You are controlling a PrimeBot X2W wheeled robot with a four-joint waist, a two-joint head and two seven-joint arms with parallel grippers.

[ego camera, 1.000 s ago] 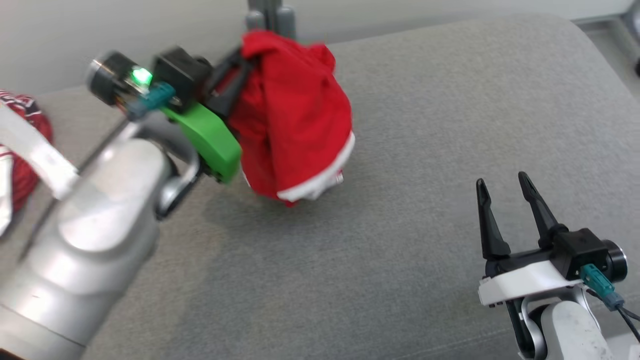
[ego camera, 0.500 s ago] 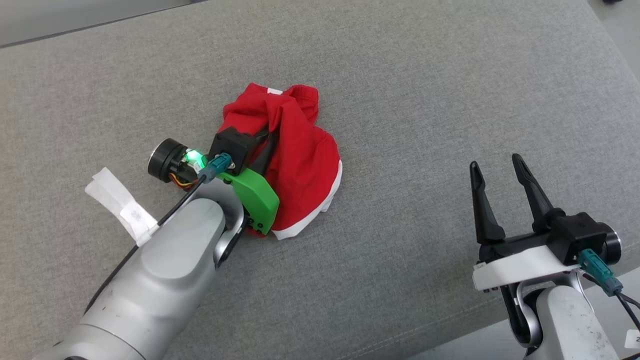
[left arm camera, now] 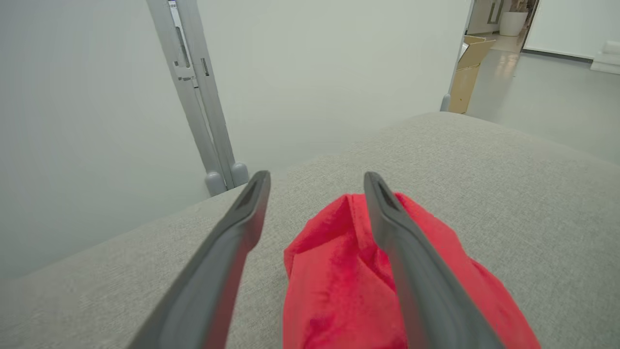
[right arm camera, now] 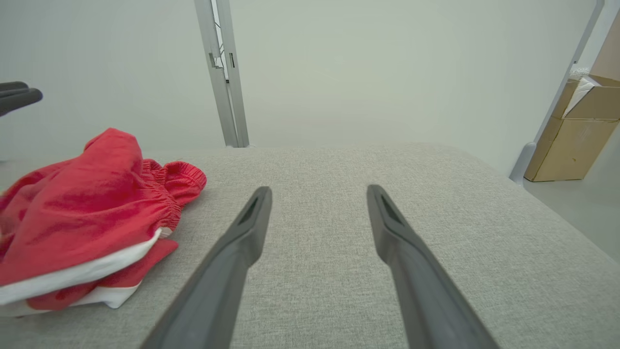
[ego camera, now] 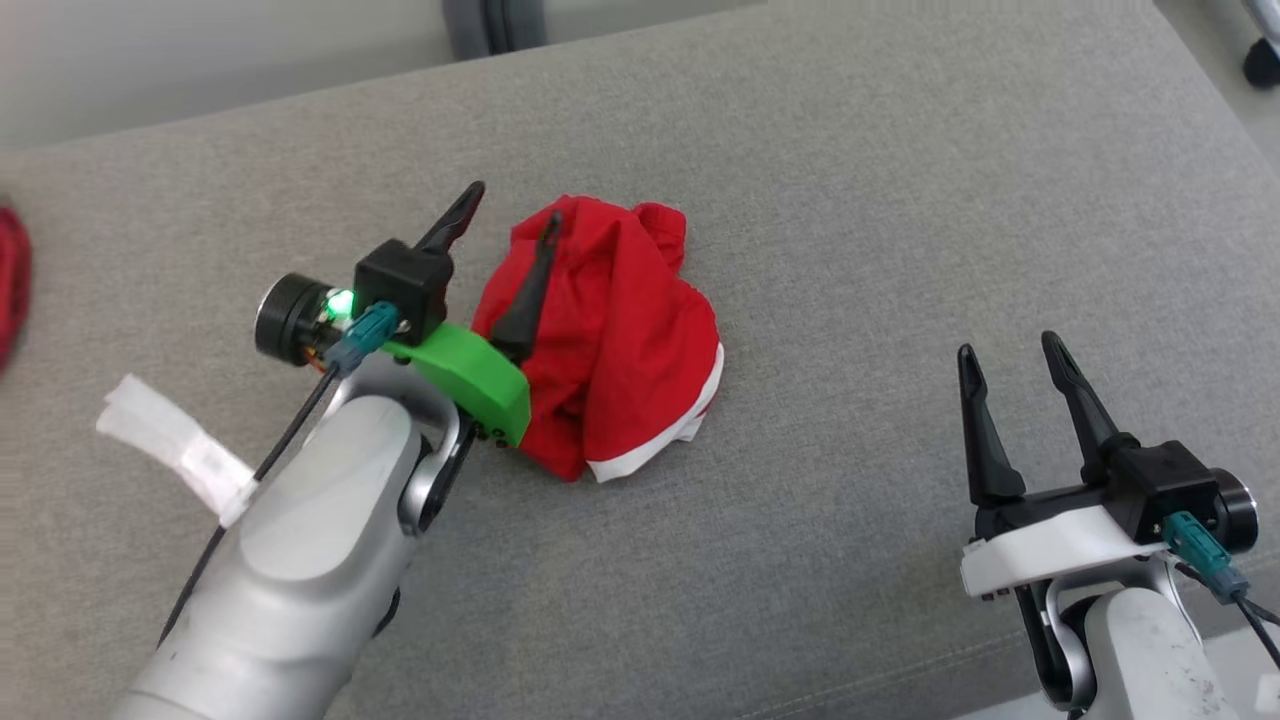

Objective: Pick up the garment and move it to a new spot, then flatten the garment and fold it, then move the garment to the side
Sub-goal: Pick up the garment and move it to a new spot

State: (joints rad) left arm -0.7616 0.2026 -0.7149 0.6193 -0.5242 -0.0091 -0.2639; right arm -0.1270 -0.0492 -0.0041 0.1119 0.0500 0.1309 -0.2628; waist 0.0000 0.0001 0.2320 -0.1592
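Observation:
The garment is a crumpled red heap with a white hem, lying on the grey cushion. My left gripper stands open over the heap's left edge, one finger above the red cloth and the other over bare cushion. In the left wrist view the red garment lies below my spread left gripper, which holds nothing. My right gripper is open at the lower right, well clear of the cloth. From the right wrist, the garment sits far left of that open right gripper.
A second red cloth peeks in at the left edge. A white tag hangs from my left arm's cable. A grey post stands behind the cushion. A cardboard box sits on the floor to the right.
My left gripper has opened and let go of the garment, which now rests on the cushion. The head camera has shifted. My right gripper stays open.

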